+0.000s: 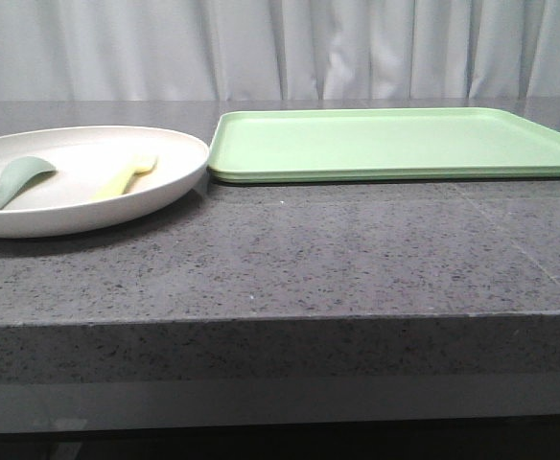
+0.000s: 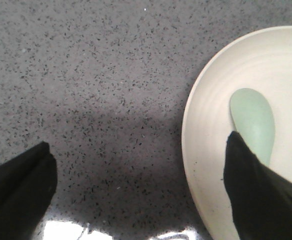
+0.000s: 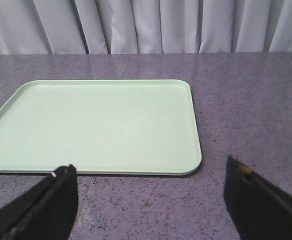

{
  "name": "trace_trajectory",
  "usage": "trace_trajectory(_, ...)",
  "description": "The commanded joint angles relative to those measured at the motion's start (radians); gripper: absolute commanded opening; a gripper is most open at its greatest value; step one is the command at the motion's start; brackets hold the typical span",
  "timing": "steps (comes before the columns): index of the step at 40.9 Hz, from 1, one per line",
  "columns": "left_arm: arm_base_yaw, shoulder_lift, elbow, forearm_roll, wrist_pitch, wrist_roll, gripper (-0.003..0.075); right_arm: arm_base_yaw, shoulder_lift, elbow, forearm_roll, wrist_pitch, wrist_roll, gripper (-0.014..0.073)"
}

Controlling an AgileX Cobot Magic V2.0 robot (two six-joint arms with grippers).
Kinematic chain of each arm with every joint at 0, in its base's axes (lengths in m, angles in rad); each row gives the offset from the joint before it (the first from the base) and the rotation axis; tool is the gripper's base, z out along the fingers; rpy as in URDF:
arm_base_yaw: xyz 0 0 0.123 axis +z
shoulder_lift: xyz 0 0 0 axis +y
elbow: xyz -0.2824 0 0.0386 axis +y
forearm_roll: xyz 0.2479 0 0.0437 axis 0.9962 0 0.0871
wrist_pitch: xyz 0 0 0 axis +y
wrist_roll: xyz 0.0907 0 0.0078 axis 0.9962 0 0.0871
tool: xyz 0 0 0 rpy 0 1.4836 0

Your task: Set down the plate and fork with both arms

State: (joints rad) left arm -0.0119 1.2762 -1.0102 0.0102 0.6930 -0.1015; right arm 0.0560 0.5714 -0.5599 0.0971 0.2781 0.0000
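Plate [image 1: 179,177] rim beside tray [image 1: 395,144] edge

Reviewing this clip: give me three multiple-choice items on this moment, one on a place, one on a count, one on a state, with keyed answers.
1. Where does the fork lie?
A. on the tray
B. in the plate
C. on the bare table

2. How many utensils are in the plate?
A. one
B. two
C. three

3. How is the left gripper?
A. open
B. shut on the spoon
C. shut on the plate rim

Answers:
1 B, the fork rests inside the plate beside the spoon.
2 B, only spoon and fork show there.
3 A, its fingers stand wide apart, holding nothing.
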Motion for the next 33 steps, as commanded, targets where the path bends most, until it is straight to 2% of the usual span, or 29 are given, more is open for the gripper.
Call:
trace_trajectory(1, -0.005, 0.028, -0.068, -0.01, -0.008, 0.0, 0.0649, -0.001, 0.008, -0.037, 0.003, -0.083, -0.006, 0.0617)
trace_trajectory(9, -0.041, 0.124, -0.119, -0.01, 0.029, 0.0, 0.0621, -0.001, 0.008, -0.036, 0.003, -0.082, -0.006, 0.0617)
trace_trajectory(24, -0.042, 0.227, -0.128, -0.01, 0.049, 0.0, 0.0612, -0.001, 0.008, -0.036, 0.003, -0.082, -0.006, 0.0617)
trace_trajectory(29, -0.042, 0.227, -0.128, -0.016, 0.05, 0.0, 0.0527, -0.001, 0.008, -0.036, 0.003, -0.082, -0.006, 0.0617)
trace_trajectory(33, -0.042, 0.227, -0.128, -0.022, 0.05, 0.0, 0.0398, -0.001, 0.008, -0.036, 0.003, -0.082, -0.006, 0.0617)
